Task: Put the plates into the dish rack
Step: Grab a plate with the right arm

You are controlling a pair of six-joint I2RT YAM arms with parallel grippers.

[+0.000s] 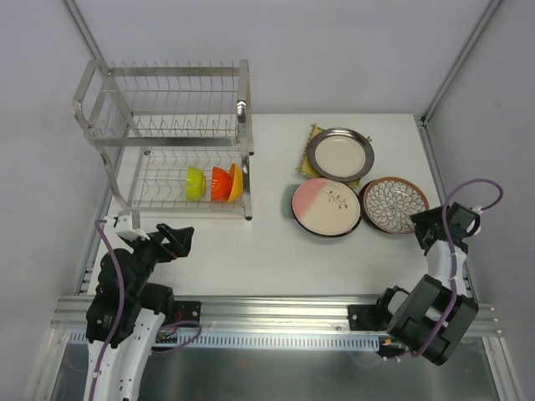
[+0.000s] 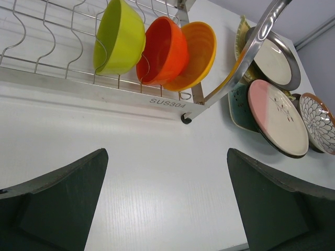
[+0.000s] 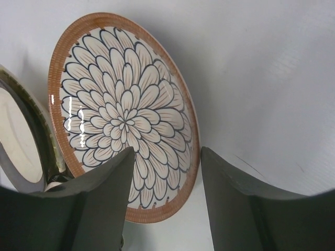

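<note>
White table (image 1: pixel 276 255) is seen beneath grey walls, with both arm bases bolted at its near edge. At the far left corner the dish rack (image 1: pixel 167 125) is placed, a two-tier frame of shiny wire; no plate is seen in it. On the right half of the table, well apart from the rack, the plates are clustered. A pink-and-white plate (image 1: pixel 327 207) is laid over a pale teal dish (image 1: pixel 289 200), of which only an edge is shown. Behind it a dark-rimmed cream plate (image 1: pixel 339 154) is set on a yellow woven square (image 1: pixel 310 142). Just beside the pink-and-white plate, to the right, a petal-pattern plate (image 1: pixel 394 204) with a brown rim is found. On the rack's lower tier three small bowls are stood on edge in a row: green bowl (image 1: pixel 195 183), orange bowl (image 1: pixel 220 183) and yellow bowl (image 1: pixel 236 181). The left end effector (image 2: pixel 167 154) is held over bare table in front of the rack, its jaws spread wide with nothing between them. The right end effector (image 3: pixel 167 151) is positioned at the petal-pattern plate's near rim, jaws apart, with the rim seen in the gap; contact cannot be told.
</note>
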